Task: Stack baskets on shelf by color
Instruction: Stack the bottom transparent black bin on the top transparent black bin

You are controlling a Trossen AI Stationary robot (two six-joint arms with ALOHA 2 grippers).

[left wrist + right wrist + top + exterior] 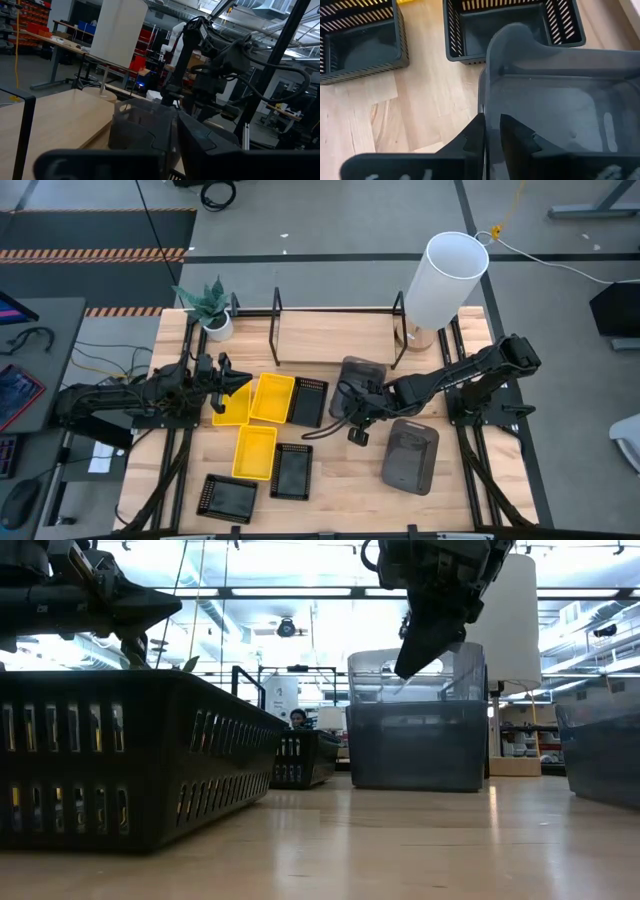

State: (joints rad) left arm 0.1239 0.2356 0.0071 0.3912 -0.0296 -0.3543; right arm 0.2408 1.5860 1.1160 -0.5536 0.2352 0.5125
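wood table (330, 480), baskets (255, 451), shelf (335, 310)

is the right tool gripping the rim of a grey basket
No, in the right wrist view the right tool has its fingers slightly open on either side of the grey basket wall.

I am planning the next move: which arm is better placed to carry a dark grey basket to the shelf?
Right. The right gripper already straddles the rim of a dark grey round-cornered plastic basket beside the black metal-tube shelf. The left gripper hangs over the bright yellow baskets.
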